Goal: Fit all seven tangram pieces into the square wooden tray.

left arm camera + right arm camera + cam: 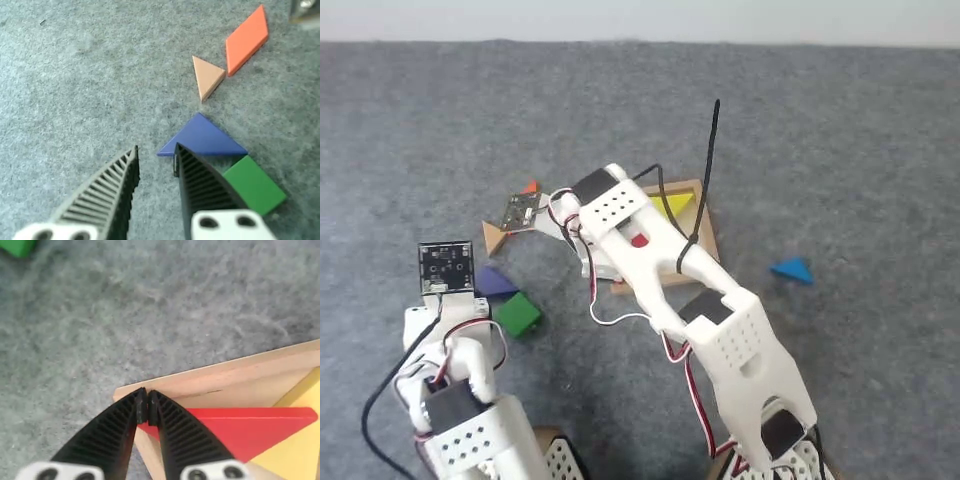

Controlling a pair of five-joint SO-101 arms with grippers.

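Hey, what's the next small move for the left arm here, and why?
Probably slide the left gripper sideways toward the blue triangle before lowering. Its jaws stand open, but the gap sits over bare carpet, and one finger overlaps the triangle's corner. Closing from here would likely miss or nudge the piece, which lies flat beside the green square.

Right arm [650, 250] overhangs tray [225, 375]; carpet [860, 200] around light-blue triangle [792, 270] open.
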